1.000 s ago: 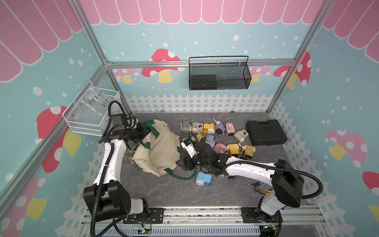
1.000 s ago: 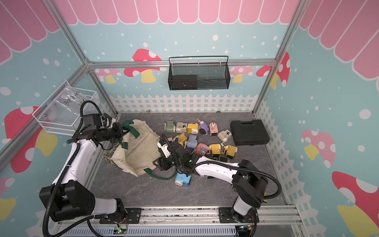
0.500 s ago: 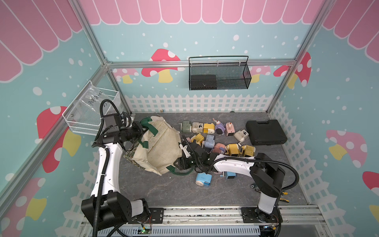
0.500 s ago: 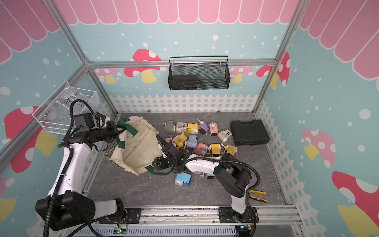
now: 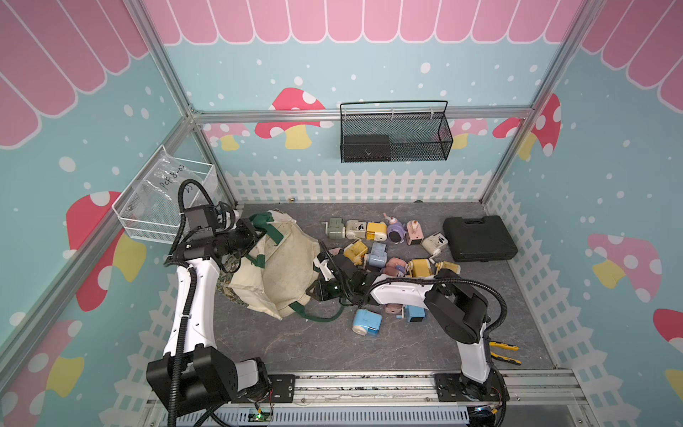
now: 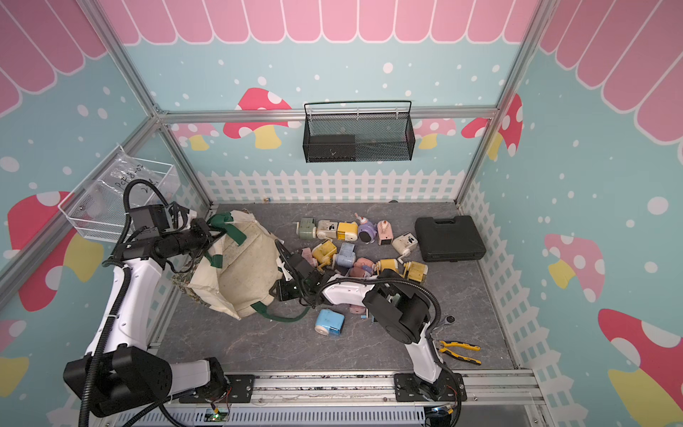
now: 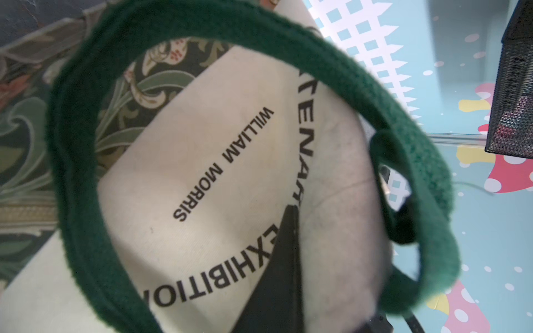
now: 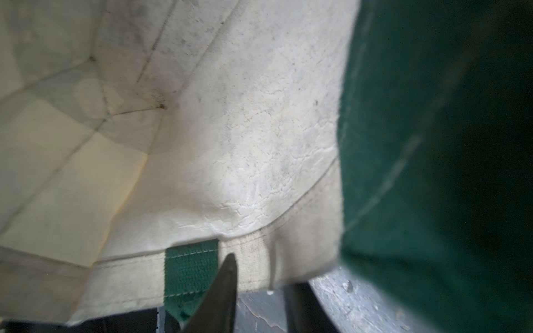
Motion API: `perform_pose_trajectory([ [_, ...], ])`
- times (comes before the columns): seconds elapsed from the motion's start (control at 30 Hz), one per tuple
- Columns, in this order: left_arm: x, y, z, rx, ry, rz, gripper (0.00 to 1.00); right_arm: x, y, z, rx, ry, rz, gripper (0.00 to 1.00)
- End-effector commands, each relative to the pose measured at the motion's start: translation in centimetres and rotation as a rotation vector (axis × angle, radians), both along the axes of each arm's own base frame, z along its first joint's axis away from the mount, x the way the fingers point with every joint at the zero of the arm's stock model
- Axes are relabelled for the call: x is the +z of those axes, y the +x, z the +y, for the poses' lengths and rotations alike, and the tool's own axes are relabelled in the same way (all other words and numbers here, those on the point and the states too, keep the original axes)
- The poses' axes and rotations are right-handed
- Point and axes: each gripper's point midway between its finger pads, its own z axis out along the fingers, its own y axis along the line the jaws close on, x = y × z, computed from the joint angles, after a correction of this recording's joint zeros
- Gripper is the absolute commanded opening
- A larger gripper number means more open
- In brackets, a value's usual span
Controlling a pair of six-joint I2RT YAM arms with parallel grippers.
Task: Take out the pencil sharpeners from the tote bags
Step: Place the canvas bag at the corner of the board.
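Currently on the grey bench [image 5: 314, 351]:
- Tote bag [image 5: 281, 266]: cream canvas with green handles, slumped left of centre in both top views.
- Left tool [image 5: 258, 236]: clamped shut on the bag's upper rim beside a handle.
- Right tool [image 5: 318, 290]: at the bag's mouth hem, lower right of the bag. Partly open; whether it is closing cannot be told.
- Pencil sharpeners [image 5: 377, 255]: pastel, scattered at centre frame, right of the bag.
- Blue sharpener [image 5: 366, 322]: lying apart, below the others.
- Black case [image 5: 478, 238]: at right.

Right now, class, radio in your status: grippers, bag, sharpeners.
Left gripper shut on tote bag, upper edge. Right gripper at bag mouth, partly open, whether closing unclear. Pencil sharpeners out on table beside bag, some under right arm.
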Motion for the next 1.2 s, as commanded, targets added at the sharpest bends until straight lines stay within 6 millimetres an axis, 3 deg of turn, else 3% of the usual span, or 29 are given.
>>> perform_pose_trajectory([
  [0.0, 1.3, -0.2, -0.1, -0.004, -0.013, -0.037, 0.00, 4.3, 1.0, -0.2, -0.004, 0.109, -0.072, 0.12],
  [0.1, 1.0, -0.2, 0.0, -0.001, -0.005, -0.035, 0.00, 5.0, 1.4, -0.8, -0.003, 0.121, -0.093, 0.02],
  [0.13, 0.9, -0.2, 0.1, -0.001, 0.000, -0.033, 0.00, 6.9, 1.4, -1.0, 0.005, 0.149, -0.123, 0.00],
  [0.33, -1.0, -0.5, 0.7, 0.015, 0.051, -0.001, 0.02, 11.3, 1.6, -2.1, 0.055, 0.234, -0.145, 0.00],
  [0.43, -2.3, -0.7, 1.4, 0.030, 0.097, 0.032, 0.18, 14.0, 1.5, -2.5, 0.107, 0.270, -0.143, 0.00],
  [0.5, -2.9, -0.8, 1.7, 0.034, 0.115, 0.050, 0.36, 15.3, 1.7, -2.9, 0.134, 0.278, -0.137, 0.00],
  [0.57, -3.0, -0.8, 1.7, 0.029, 0.120, 0.054, 0.54, 16.5, 2.1, -3.2, 0.161, 0.299, -0.121, 0.00],
  [0.63, -2.7, -0.8, 1.5, 0.018, 0.119, 0.053, 0.63, 17.2, 2.9, -3.6, 0.165, 0.316, -0.112, 0.00],
  [0.67, -2.5, -0.8, 1.6, 0.015, 0.125, 0.050, 0.66, 17.4, 3.4, -3.8, 0.159, 0.319, -0.110, 0.00],
  [0.7, -2.2, -0.8, 1.6, 0.014, 0.133, 0.045, 0.82, 17.6, 4.0, -4.0, 0.152, 0.320, -0.107, 0.00],
  [0.77, -1.5, -1.0, 1.9, 0.017, 0.166, 0.036, 0.90, 17.9, 5.0, -4.2, 0.140, 0.317, -0.114, 0.00],
  [0.9, -0.1, -1.6, 2.4, 0.038, 0.224, 0.008, 0.91, 17.2, 7.6, -4.0, 0.121, 0.317, -0.098, 0.00],
  [0.97, 0.7, -2.2, 2.5, 0.057, 0.246, -0.017, 0.91, 14.9, 9.4, -3.0, 0.112, 0.279, -0.091, 0.00],
  [1.17, 3.4, -4.8, 3.9, 0.148, 0.385, -0.098, 0.88, 13.2, 15.2, -1.6, 0.051, 0.218, -0.156, 0.00],
])
